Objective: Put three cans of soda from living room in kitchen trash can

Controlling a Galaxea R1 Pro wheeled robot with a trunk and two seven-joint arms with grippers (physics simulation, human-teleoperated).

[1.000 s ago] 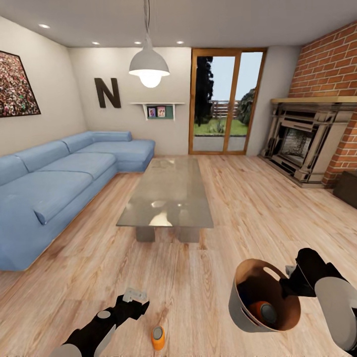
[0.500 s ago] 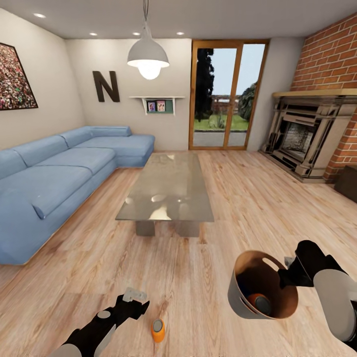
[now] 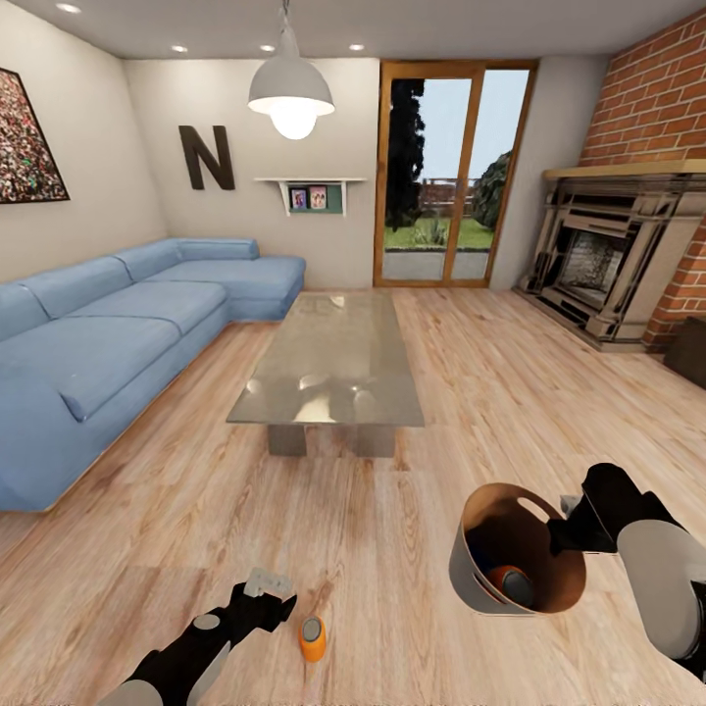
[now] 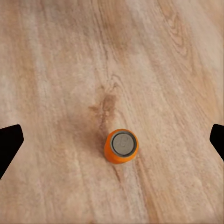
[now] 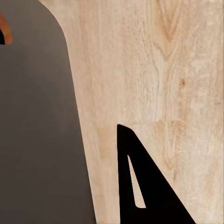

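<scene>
A blue sofa (image 3: 108, 343) runs along the left wall under a dark letter N (image 3: 206, 157). Low in the head view, the left hand (image 3: 267, 593) hangs over the plank floor (image 3: 412, 490) just left of an orange can (image 3: 313, 638). That can stands upright on the floor, apart from the hand. In the left wrist view the can (image 4: 121, 146) sits between two dark fingertips (image 4: 9, 144) spread wide, so this hand is released. Further back, a glass-topped coffee table (image 3: 328, 368) stands mid-room under a white lamp (image 3: 290, 93). To the right, the bin (image 3: 515, 559) is tilted, its brown inside facing the camera, with a second orange can (image 3: 510, 584) and something blue inside. The right hand (image 3: 569, 529) grasps the bin's rim. A brick fireplace (image 3: 613, 255) fills the far right.
</scene>
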